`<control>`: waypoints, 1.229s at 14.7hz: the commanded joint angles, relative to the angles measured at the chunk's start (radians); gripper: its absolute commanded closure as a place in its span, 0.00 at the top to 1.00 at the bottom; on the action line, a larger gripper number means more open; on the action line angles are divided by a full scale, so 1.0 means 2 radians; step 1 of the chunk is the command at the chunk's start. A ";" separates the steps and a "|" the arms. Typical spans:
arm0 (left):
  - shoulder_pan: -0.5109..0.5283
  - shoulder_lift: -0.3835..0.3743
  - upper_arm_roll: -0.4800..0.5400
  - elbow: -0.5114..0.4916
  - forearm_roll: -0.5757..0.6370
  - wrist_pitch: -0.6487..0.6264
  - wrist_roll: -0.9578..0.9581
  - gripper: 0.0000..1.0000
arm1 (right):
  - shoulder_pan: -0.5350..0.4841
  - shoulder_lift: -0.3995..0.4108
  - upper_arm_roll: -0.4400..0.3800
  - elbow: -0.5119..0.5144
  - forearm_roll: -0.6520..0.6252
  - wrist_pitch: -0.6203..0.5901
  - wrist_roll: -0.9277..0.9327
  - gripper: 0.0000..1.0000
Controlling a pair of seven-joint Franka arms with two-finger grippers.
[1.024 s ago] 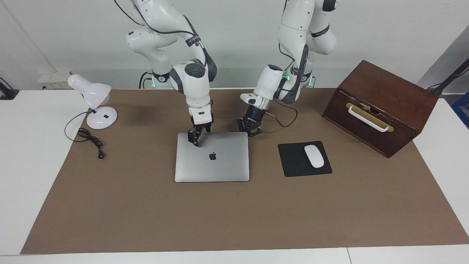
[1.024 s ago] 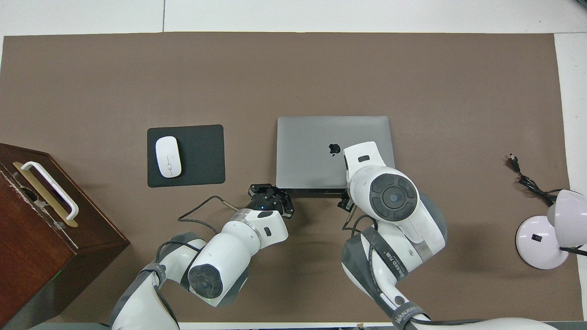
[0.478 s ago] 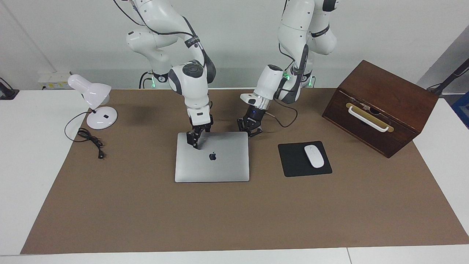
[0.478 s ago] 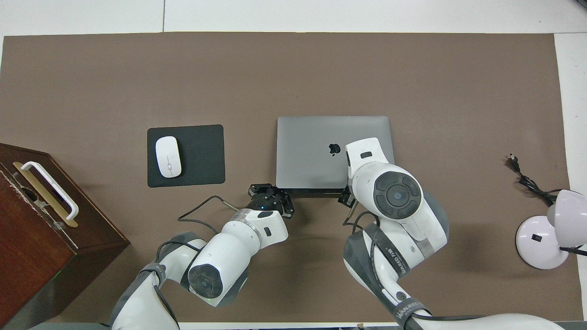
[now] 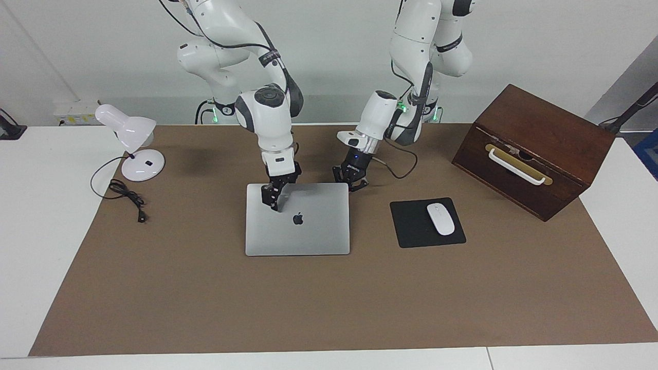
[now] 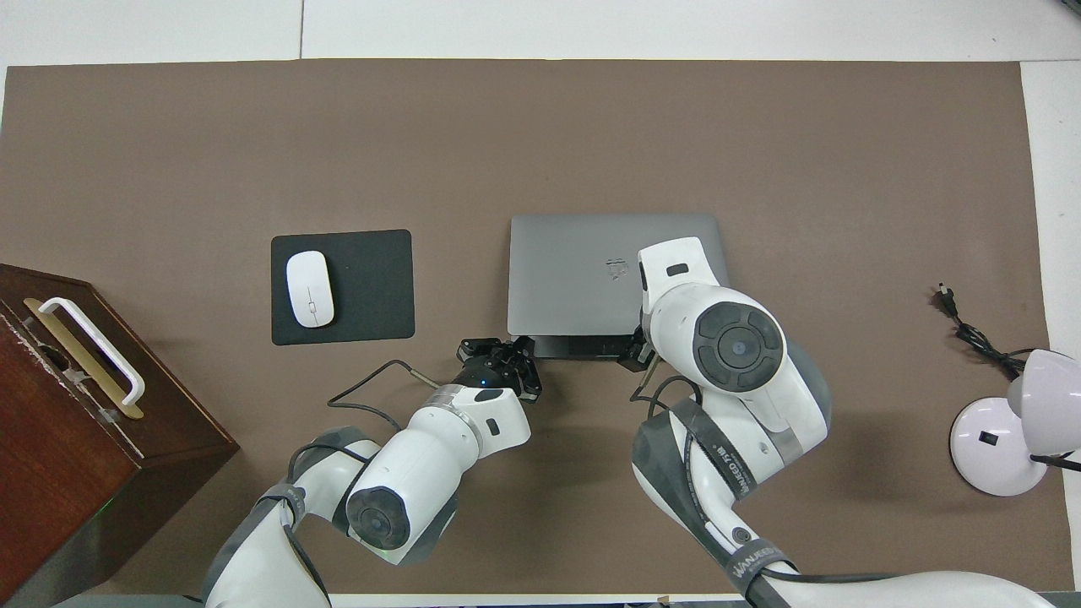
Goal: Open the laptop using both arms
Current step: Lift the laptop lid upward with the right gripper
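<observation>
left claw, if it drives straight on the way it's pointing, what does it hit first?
Probably the laptop: the left claw points down and forward at the corner nearest the robots, toward the left arm's end. Depth is unclear; it could meet the mat there instead.

An apple logo [image 5: 298, 219] marks the lid of the laptop [image 5: 308, 234], and a black band on the right arm [image 6: 726, 473] carries white lettering too small to read.

Silver-grey laptop [image 5: 297, 221] with apple logo lies mid-worktop; its lid edge nearest the robots is raised slightly.
</observation>
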 commanded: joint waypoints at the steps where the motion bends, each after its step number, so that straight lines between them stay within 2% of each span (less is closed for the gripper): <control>1: 0.001 0.026 0.005 0.010 0.009 0.009 0.004 0.00 | -0.019 0.025 0.002 0.047 -0.018 -0.008 0.005 1.00; 6: 0.001 0.026 0.005 0.009 0.009 0.008 0.004 0.00 | -0.029 0.025 0.002 0.086 -0.018 -0.045 -0.006 1.00; 10: 0.001 0.026 0.005 0.009 0.009 0.009 0.004 0.00 | -0.038 0.025 0.002 0.097 -0.018 -0.049 -0.007 1.00; 15: 0.001 0.026 0.005 0.010 0.009 0.009 0.004 0.00 | -0.049 0.039 0.002 0.166 -0.018 -0.110 -0.017 1.00; 18: 0.001 0.026 0.005 0.010 0.009 0.009 0.004 0.00 | -0.052 0.048 0.002 0.189 -0.018 -0.117 -0.017 1.00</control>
